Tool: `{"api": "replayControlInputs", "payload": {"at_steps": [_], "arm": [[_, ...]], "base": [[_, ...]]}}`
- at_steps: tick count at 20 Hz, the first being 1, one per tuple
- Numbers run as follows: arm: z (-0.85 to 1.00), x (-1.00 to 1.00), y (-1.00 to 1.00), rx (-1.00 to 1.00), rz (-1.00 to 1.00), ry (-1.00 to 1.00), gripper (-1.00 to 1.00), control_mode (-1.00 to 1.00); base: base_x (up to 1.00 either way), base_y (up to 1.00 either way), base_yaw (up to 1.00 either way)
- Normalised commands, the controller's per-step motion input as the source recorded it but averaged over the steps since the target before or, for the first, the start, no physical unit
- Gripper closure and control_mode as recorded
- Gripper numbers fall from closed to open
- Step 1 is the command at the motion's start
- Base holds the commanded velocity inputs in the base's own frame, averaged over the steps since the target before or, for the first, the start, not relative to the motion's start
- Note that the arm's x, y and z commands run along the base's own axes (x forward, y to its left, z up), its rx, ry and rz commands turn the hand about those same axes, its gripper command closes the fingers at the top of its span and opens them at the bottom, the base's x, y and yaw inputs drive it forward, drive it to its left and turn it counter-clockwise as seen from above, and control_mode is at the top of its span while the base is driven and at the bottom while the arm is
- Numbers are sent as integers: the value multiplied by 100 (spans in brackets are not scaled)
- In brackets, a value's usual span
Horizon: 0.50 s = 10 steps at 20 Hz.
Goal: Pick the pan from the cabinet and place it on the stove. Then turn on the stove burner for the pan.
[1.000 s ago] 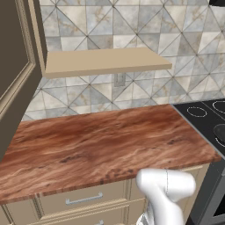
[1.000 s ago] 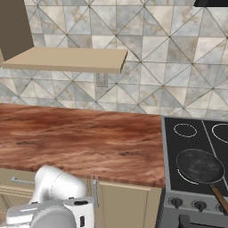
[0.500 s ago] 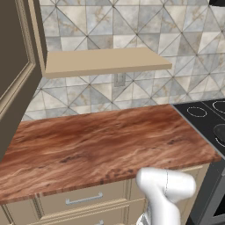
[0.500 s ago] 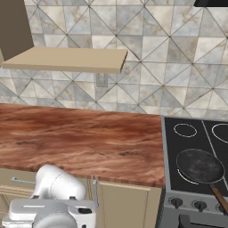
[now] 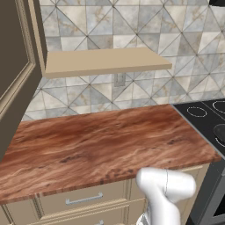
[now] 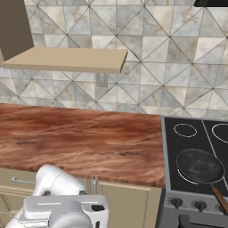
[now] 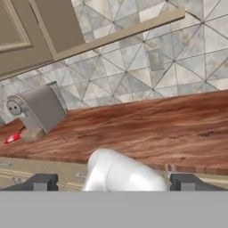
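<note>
Kitchen: wood-grain counter [image 5: 101, 140], diamond-tile backsplash [image 6: 169, 67]. Pincer [image 7: 113, 181] low at counter front edge, aimed over counter toward wall; finger tips [image 7: 42, 181] spread fully wide, nothing held. Arm folded low in front of drawers [image 5: 83, 200]. Pan [image 6: 199, 165] sits on stove [image 6: 196, 147], front-left burner ring, handle toward front. Cabinet [image 5: 15, 66] door open at left, shelf [image 6: 67, 59] beside it. Coffee machine on counter. No readable writing.
</note>
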Motion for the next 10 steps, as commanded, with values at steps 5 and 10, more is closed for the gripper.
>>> {"api": "replayControlInputs", "payload": {"at_steps": [5, 10], "arm": [[-50, 3, 0, 0, -4, -38, -100, -100], [-58, 0, 8, 0, -10, -38, -100, -100]], "base": [[0, 0, 0], [0, 0, 0]]}}
